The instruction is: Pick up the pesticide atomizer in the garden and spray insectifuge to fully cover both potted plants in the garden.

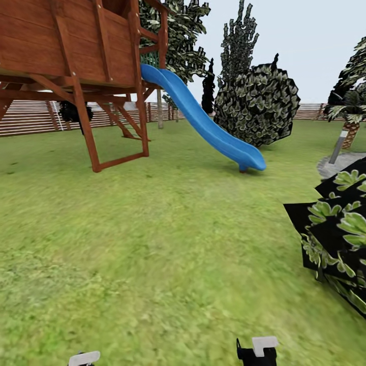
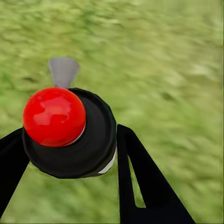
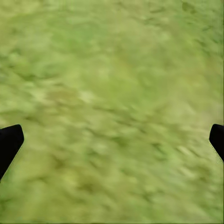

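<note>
The pesticide atomizer [image 2: 70, 135] sits between the two black fingers of my left gripper [image 2: 65, 142], seen from above. Its round black head carries a shiny red knob, and a thin grey trigger [image 2: 63, 71] points away over the grass. The fingers [image 2: 140, 177] press against both sides of the head. My right gripper [image 3: 113, 139] is open above bare lawn, with its black fingertips [image 3: 9, 142] far apart and nothing between them. The garden lawn [image 1: 168, 229] spreads out ahead in the head view. The potted plants are out of view.
A wooden play tower [image 1: 76, 56] stands ahead on the left with a blue slide [image 1: 208, 122] running down to the lawn. Behind it are a round bush [image 1: 256, 104] and a slat fence [image 1: 30, 117]. A dark leafy shrub [image 1: 338, 229] is close on the right, beside a grey stone patio edge [image 1: 338, 162] and a palm [image 1: 351, 117].
</note>
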### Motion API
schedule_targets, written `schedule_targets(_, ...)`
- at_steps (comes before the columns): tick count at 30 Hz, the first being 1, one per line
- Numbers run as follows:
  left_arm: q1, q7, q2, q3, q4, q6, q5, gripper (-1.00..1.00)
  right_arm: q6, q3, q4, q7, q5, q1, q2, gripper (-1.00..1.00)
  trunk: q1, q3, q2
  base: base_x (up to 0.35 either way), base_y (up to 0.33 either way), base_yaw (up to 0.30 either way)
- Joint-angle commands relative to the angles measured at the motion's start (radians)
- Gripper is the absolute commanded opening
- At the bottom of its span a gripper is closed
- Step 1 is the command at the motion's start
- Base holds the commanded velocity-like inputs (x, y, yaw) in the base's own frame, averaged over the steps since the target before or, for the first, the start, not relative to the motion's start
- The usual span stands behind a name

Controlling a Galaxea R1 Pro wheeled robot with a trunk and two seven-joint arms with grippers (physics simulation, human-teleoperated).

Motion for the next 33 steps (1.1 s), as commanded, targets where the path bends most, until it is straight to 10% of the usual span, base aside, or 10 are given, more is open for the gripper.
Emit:
schedule_targets(1,-0.001,-0.003,0.000,-0.008,0.001,-0.003,0.011,-1.00,-0.001,-0.002,0.001,-0.008,0.011,-0.001,0.001,1.00,0.000,-0.001,0.000,0.337,0.000,0.000)
schedule_targets(33,-0.001,-0.003,0.000,-0.008,0.001,-0.002,0.011,-1.00,-0.001,-0.002,0.001,-0.008,0.010,-0.001,0.001,1.00,0.000,-0.001,0.000,0.337,0.072,-0.117)
